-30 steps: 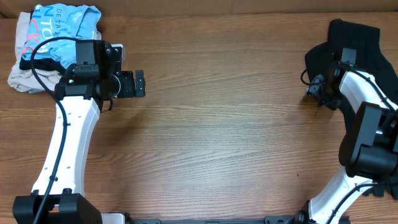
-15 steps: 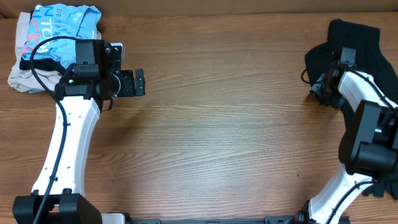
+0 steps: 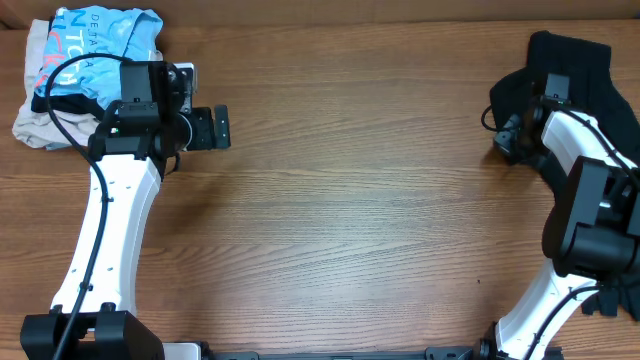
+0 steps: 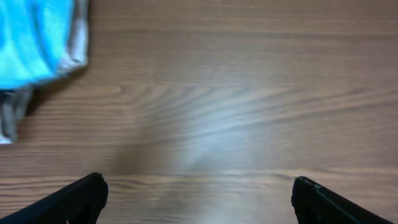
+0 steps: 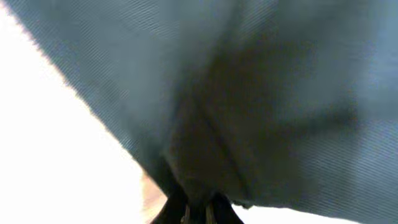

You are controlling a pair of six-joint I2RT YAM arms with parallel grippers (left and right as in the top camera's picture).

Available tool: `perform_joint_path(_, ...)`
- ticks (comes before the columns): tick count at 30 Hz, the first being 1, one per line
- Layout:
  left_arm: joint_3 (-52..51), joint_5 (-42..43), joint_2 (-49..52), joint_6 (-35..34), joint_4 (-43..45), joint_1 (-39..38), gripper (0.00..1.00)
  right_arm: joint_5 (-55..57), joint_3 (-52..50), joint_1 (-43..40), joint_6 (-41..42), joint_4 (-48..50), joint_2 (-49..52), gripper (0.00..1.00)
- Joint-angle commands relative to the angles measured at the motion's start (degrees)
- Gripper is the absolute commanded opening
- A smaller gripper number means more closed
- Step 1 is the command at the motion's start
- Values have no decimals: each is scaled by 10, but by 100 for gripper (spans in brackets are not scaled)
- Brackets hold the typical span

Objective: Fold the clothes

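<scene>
**Right claw pinched on the shirt, folding not yet begun**

Start at your right claw (image 3: 506, 140). Its jaws are clenched tight, and the wrist view shows dark cloth bunched right at the tips. I judge it has a pinch of the black T-shirt (image 3: 575, 60) at the edge nearest it.

Just beyond the claw, the rest of the shirt lies in a crumpled heap, partly under that arm. No part of it is spread flat and no fold shows.

Well apart from that claw, across the bare counter (image 3: 350, 220), your left claw (image 3: 222, 127) hangs released, jaws wide over the wood and grasping nothing. Just behind it sit the light blue shirt (image 3: 100, 35) and the beige garment (image 3: 35, 125), piled together; neither is your job.

By my reading, nearly everything is left: the shirt has to be drawn out onto open counter, laid flat, then folded.
</scene>
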Motion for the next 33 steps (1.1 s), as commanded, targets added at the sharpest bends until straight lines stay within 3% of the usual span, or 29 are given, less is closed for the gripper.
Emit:
perform_joint_path(1,12,-67,4,10,16,12,98,-153,3,92,1,-14,27,4)
perform_joint_path(10,12,-84,4,11,30,69,100,-242,109,390,1,-76,27,9)
perform_joint_path(12,12,-84,4,11,26,82,100,-240,139,466,-5,-89,27,18)
perform_joint_path(15,12,-84,4,11,19,98,100,-209,177,551,-5,-116,27,41)
perform_joint_path(17,12,-84,4,13,14,105,100,-186,206,580,-3,-145,27,47)
perform_joint_path(20,12,-84,4,13,10,109,100,-165,249,586,0,-192,22,51)
perform_joint_path(25,12,-75,4,13,9,106,100,-127,318,518,0,-255,9,59)
perform_joint_path(27,12,-46,4,13,5,99,100,-91,331,435,2,-281,4,70)
perform_joint_path(33,12,14,5,27,-11,63,99,-94,312,282,1,-285,8,73)
